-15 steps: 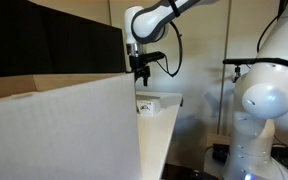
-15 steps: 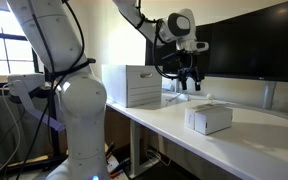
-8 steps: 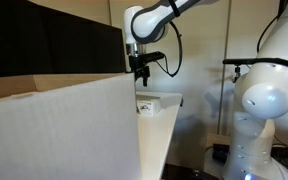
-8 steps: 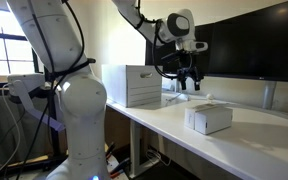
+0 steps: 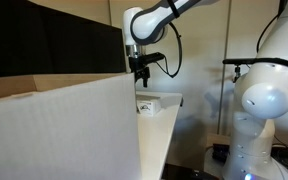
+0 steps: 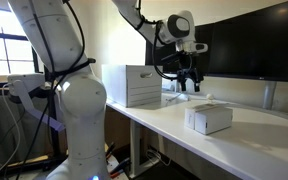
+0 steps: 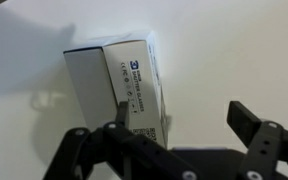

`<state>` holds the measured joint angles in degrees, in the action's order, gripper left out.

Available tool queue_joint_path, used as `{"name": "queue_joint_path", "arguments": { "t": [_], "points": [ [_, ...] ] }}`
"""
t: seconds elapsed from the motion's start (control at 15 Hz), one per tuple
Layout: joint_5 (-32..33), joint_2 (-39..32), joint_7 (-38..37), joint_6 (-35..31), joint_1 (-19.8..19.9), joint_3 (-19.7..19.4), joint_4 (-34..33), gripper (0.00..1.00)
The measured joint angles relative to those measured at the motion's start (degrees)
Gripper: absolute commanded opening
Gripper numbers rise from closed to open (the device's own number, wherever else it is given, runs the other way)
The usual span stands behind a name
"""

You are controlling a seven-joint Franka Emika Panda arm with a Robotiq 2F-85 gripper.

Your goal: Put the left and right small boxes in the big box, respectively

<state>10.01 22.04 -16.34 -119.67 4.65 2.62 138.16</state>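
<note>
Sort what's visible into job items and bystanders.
Job: small white printed carton; huge pale cardboard carton; black gripper, jaws open.
Lying about: black monitor screen.

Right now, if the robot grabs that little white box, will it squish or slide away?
The small box looks like thin printed card, so it is probably light and may dent if squeezed hard. It lies flat on the smooth white table, so tipping seems unlikely, but a nudge could slide it.
</note>
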Motion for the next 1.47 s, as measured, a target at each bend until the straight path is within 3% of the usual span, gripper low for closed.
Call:
{"name": "queue_joint_path", "arguments": {
  "t": [0.6,0.93,1.47],
  "points": [
    [2.27,-3.05,0.54,0.01,2.86,-4.21,-0.72,1.00],
    [2.27,-3.42,8.36,0.10,3.37,-8.77,1.69,1.00],
    [2.16,-5.92,9.85,0.10,1.93,-7.96,1.44,1.00]
  ]
}}
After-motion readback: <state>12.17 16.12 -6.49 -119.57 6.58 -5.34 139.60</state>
